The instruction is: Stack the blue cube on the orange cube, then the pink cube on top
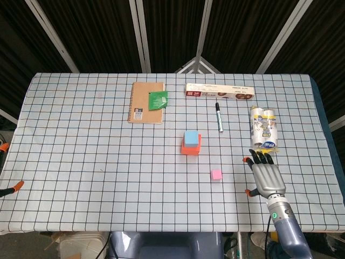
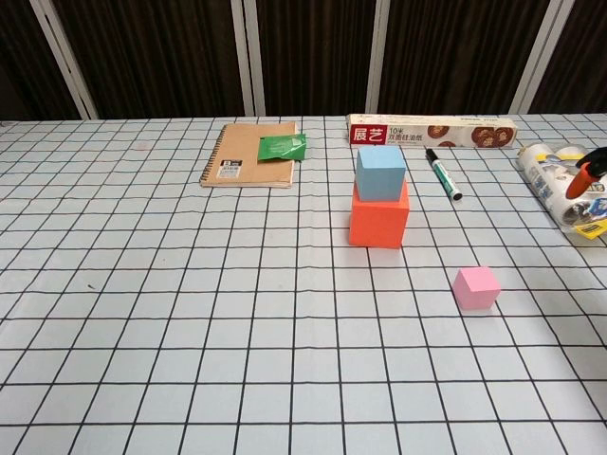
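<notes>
The blue cube [image 1: 190,138] [image 2: 380,172] sits on top of the orange cube [image 1: 190,150] [image 2: 378,218] near the table's middle. The small pink cube [image 1: 216,174] [image 2: 476,287] lies alone on the cloth, nearer me and to the right of the stack. My right hand [image 1: 265,176] hovers flat to the right of the pink cube, fingers straight and apart, holding nothing. Only its orange fingertips [image 2: 587,174] show at the right edge of the chest view. Of my left hand, only orange tips [image 1: 15,186] peek in at the left edge of the head view.
A brown notebook [image 1: 146,102] with a green packet [image 1: 157,100] lies at the back left. A long red-and-white box [image 1: 220,91] lies at the back. A marker [image 1: 218,116] and a wrapped roll pack [image 1: 263,128] lie right of the stack.
</notes>
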`<move>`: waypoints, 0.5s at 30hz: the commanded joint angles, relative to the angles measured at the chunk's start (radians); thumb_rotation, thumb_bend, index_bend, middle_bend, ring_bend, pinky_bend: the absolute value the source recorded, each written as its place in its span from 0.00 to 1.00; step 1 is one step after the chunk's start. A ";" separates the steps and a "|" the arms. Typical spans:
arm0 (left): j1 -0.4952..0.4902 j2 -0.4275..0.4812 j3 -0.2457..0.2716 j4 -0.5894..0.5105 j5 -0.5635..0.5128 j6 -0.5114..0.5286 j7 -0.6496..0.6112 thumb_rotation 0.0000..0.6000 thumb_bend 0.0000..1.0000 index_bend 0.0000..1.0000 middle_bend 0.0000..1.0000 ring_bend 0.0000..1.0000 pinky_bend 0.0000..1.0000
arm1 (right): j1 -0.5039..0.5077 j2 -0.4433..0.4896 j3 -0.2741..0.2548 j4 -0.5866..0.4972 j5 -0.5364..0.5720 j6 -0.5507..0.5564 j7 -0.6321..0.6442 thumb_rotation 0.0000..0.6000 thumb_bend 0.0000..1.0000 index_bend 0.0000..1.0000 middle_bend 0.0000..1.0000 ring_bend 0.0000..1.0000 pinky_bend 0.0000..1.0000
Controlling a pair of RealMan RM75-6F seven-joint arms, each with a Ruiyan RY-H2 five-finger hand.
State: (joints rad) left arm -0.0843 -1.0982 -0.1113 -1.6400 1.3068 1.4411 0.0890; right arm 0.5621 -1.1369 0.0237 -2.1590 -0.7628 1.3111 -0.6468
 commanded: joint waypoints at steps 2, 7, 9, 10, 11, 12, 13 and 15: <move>0.002 0.003 0.002 0.001 0.006 0.004 -0.010 1.00 0.12 0.06 0.00 0.00 0.00 | -0.012 -0.084 -0.010 0.054 -0.040 0.020 -0.009 1.00 0.22 0.26 0.00 0.00 0.00; 0.003 0.005 0.000 0.005 0.001 0.002 -0.019 1.00 0.12 0.06 0.00 0.00 0.00 | -0.016 -0.157 0.000 0.105 -0.038 0.023 -0.006 1.00 0.22 0.27 0.00 0.00 0.00; 0.002 0.005 0.000 0.006 0.001 0.000 -0.019 1.00 0.12 0.06 0.00 0.00 0.00 | -0.013 -0.179 0.010 0.127 -0.035 0.017 -0.003 1.00 0.22 0.28 0.00 0.00 0.00; 0.001 0.005 0.000 0.006 0.002 0.000 -0.018 1.00 0.12 0.06 0.00 0.00 0.00 | -0.012 -0.185 0.013 0.134 -0.035 0.017 -0.004 1.00 0.22 0.28 0.00 0.00 0.00; 0.001 0.004 0.000 0.006 0.001 0.000 -0.018 1.00 0.12 0.06 0.00 0.00 0.00 | -0.011 -0.195 0.016 0.144 -0.034 0.018 -0.008 1.00 0.22 0.28 0.00 0.00 0.00; 0.001 0.004 0.000 0.005 0.000 -0.001 -0.016 1.00 0.12 0.06 0.00 0.00 0.00 | -0.009 -0.205 0.018 0.154 -0.031 0.017 -0.014 1.00 0.22 0.28 0.00 0.00 0.00; 0.001 0.004 0.000 0.004 0.000 0.000 -0.015 1.00 0.12 0.06 0.00 0.00 0.00 | -0.008 -0.210 0.019 0.159 -0.029 0.015 -0.016 1.00 0.22 0.28 0.00 0.00 0.00; 0.001 0.003 0.000 0.004 -0.002 0.001 -0.011 1.00 0.12 0.06 0.00 0.00 0.00 | -0.005 -0.225 0.023 0.173 -0.019 0.002 -0.014 1.00 0.22 0.28 0.00 0.00 0.00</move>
State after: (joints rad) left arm -0.0831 -1.0950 -0.1115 -1.6363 1.3054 1.4415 0.0776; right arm 0.5546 -1.3540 0.0429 -1.9937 -0.7879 1.3205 -0.6601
